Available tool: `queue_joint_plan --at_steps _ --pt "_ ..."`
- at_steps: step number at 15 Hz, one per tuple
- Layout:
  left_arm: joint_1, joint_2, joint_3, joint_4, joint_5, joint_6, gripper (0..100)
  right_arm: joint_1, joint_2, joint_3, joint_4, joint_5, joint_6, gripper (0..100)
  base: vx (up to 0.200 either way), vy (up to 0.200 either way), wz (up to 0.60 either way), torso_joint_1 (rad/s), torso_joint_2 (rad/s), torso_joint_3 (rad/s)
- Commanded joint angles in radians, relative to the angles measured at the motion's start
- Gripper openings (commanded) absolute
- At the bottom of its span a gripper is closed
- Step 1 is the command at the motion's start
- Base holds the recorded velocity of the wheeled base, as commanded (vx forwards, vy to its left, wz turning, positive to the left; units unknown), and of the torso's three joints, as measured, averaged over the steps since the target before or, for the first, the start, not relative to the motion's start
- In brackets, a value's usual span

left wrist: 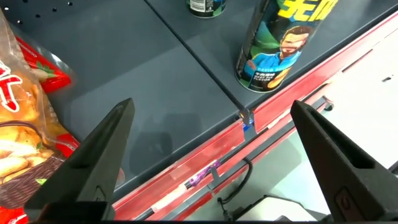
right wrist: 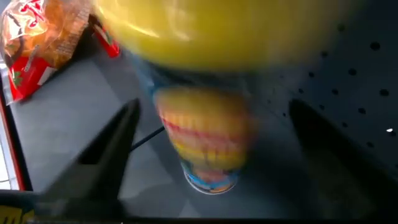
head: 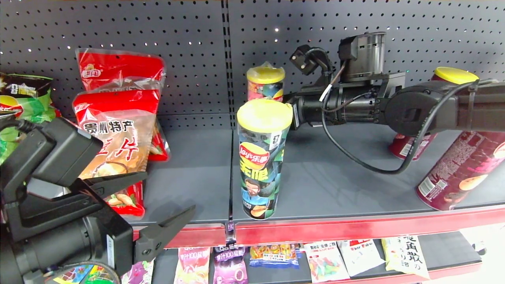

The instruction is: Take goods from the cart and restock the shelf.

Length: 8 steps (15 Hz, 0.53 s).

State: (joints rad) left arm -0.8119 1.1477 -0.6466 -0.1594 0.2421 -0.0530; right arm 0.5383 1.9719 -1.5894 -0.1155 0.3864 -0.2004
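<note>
Grey steel formed the shelf [head: 335, 177], which had a red lip along its front. We saw a front can [head: 263, 157], yellow-lidded, standing upright near the lip, just right of the seam between the two boards. A rear can [head: 265, 83] of the same kind stood upright behind it, close to the pegboard. The right arm [head: 414, 110] reached in from the right at about lid height. The right gripper [right wrist: 214, 109] had its fingers spread wide on either side of one of these cans. We could not tell which can it was, nor whether the fingers touched it. The left gripper [head: 169, 193] hung low at the left, near the lip, fingers wide apart and holding nothing. Red bags [head: 118, 134] stood on the shelf's left part, just beyond that gripper. A maroon can [head: 461, 169] stood at the right near the lip, and a second maroon can [head: 453, 75] stood behind the arm, closer to the pegboard. Packets [head: 276, 256] lay on the lower shelf.
</note>
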Motion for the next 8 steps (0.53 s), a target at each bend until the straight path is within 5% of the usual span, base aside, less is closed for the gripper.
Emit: queue_joint_plan --at_steps 1,8 --pt "0.023 0.004 0.001 0.000 -0.001 -0.001 100 0.002 -0.033 0.026 -0.001 -0.001 0.001 100 0.000 0.000 0.00 0.000 0.00 0.000" --pt "0.060 0.096 -0.021 -0.032 -0.032 -0.001 100 -0.006 -0.283 0.287 -0.001 -0.124 0.027 100 0.000 0.000 0.00 0.000 0.00 0.000"
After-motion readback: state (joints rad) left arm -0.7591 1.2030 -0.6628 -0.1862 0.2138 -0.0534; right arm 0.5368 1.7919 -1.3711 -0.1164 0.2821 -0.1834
